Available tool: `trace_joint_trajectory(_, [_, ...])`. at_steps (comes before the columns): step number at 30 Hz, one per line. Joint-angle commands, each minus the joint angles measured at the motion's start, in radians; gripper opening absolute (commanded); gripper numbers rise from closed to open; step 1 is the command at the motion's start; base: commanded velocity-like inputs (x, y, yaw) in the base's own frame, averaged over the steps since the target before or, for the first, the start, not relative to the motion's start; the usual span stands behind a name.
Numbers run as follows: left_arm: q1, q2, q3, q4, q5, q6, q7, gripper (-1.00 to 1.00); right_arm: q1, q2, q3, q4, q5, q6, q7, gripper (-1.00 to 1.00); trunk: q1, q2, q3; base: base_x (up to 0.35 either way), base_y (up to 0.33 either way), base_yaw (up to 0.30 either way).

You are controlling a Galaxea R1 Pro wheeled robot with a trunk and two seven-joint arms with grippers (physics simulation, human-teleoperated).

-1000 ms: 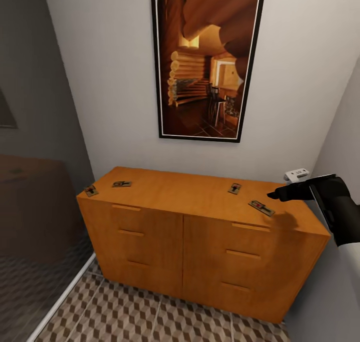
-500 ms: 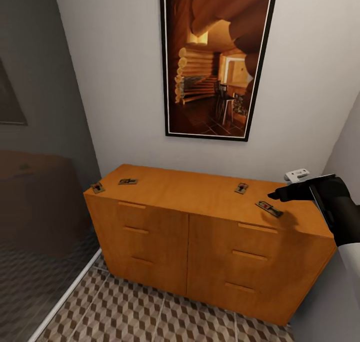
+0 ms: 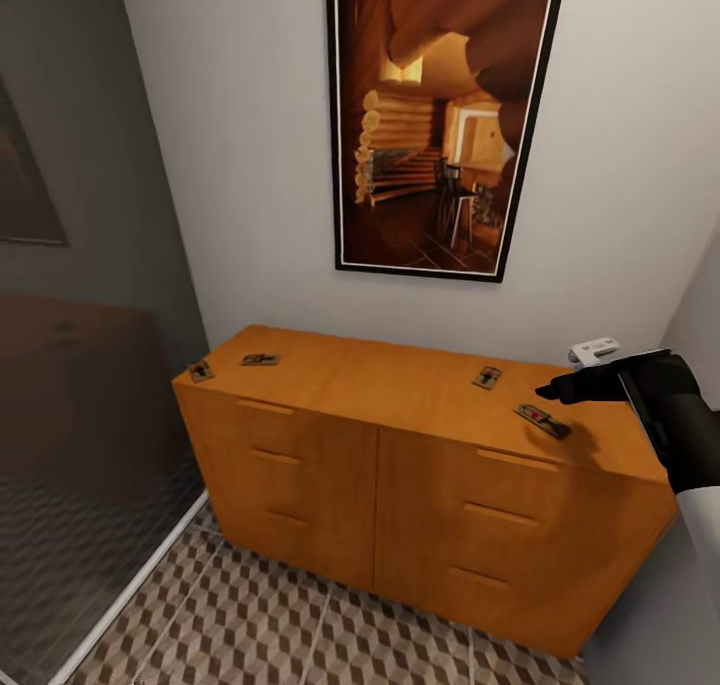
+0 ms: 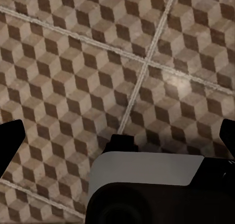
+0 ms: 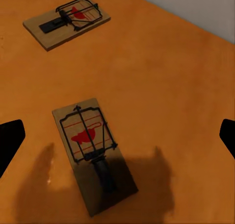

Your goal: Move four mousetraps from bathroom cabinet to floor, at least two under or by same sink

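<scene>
**Right tool hovers over the nearest trap on the cabinet top**

All four mousetraps lie flat on top of the cabinet (image 3: pixel 400 465), the orange-brown dresser against the white wall under the framed picture (image 3: pixel 440 115). Two sit at the cabinet's left end: one mousetrap (image 3: pixel 201 371) right at the corner edge, another mousetrap (image 3: pixel 259 360) just beside it, further back. Two more sit toward the right end: the back trap (image 3: pixel 487 377) and the front trap (image 3: pixel 543 421), near each other but apart.

The right tool (image 3: pixel 560 390) hangs above the cabinet top, over the front trap, not touching it. In the right wrist view the front trap (image 5: pixel 93 153) lies between the two dark fingertips (image 5: pixel 10 140), which stand wide apart at the frame's edges, spread and holding nothing; the tool's shadow falls across the trap's lower end. The back trap (image 5: pixel 66 23) lies beyond it.

The left wrist view looks onto the bathroom floor (image 4: pixel 73 77), cube-patterned tiles with pale grout lines, its fingertips (image 4: pixel 9 138) likewise spread wide and empty. In the head view the bathroom floor (image 3: pixel 300 635) runs in front of the cabinet.
</scene>
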Motion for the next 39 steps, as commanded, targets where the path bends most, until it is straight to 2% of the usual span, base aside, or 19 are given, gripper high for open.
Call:
trace_joint_trajectory(1, [-0.001, 0.0, 0.0, 0.001, 0.001, -0.003, 0.003, 1.0, -0.001, -0.001, 0.002, -0.001, 0.011, 0.002, 0.009, 1.0, 0.0, -0.001, -0.002, 0.0, -0.042, 0.129])
trace_joint_trajectory(39, [-0.001, 0.0, 0.002, 0.001, 0.001, -0.003, 0.003, 1.0, 0.001, -0.001, 0.001, 0.052, 0.01, 0.002, 0.01, 1.0, 0.0, -0.001, -0.004, 0.0, -0.002, 0.007])
